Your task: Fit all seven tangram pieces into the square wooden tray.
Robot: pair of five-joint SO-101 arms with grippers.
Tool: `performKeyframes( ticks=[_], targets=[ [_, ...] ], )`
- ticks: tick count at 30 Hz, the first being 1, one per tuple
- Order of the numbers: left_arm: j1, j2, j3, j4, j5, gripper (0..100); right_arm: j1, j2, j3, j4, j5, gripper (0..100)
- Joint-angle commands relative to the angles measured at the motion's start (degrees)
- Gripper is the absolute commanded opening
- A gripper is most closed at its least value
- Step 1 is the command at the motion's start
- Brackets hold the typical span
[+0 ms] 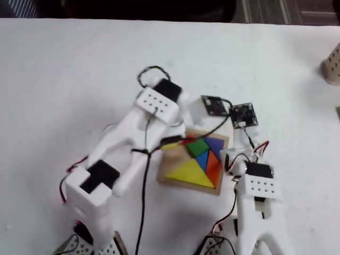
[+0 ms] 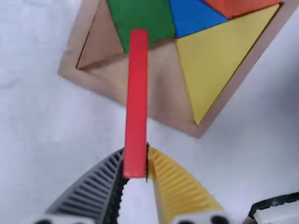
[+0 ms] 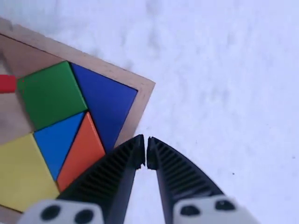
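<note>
The square wooden tray [image 1: 187,182] lies between the two arms. It holds a green square [image 1: 197,146], two blue pieces [image 1: 214,144], an orange piece [image 1: 213,164] and a large yellow triangle [image 1: 191,171]. My left gripper [image 2: 136,164] is shut on a red piece [image 2: 136,93], held on edge above the tray's bare wooden floor [image 2: 161,88] beside the green square [image 2: 142,16]. In the high view the red piece [image 1: 179,141] hangs over the tray's far left side. My right gripper [image 3: 145,150] is shut and holds nothing, just off the tray's rim [image 3: 107,70] near the orange piece [image 3: 84,151].
Two small circuit boards [image 1: 215,105] [image 1: 244,114] with wires are the wrist cameras on the arms. A wooden object [image 1: 332,66] stands at the table's right edge. Cables trail along both arms. White tabletop [image 1: 64,79] stretches wide to the left and back.
</note>
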Motion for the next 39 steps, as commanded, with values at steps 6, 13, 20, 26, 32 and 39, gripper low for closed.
performKeyframes(
  ticks=[6,13,20,26,32,39],
  targets=[
    [6.11,-2.86,4.22,-13.80,-0.26,2,7.25,-1.89,-1.85,3.21,0.26,1.8],
    [4.00,-3.21,12.57,-29.36,19.43,2,14.55,-1.45,-1.85,3.21,0.18,1.8],
    [2.95,-2.86,13.45,-31.74,30.33,2,14.99,-1.45,-1.67,2.86,0.18,1.8],
    [3.30,-2.95,15.82,-31.47,30.33,14,14.90,-1.45,-1.67,2.86,0.18,1.8],
    [6.20,-3.30,18.20,-31.74,30.33,18,14.90,-1.45,-1.67,2.86,0.18,1.8],
    [6.11,-3.47,14.95,-25.05,30.33,18,14.81,-1.36,-1.58,2.86,0.18,1.8]
  ],
)
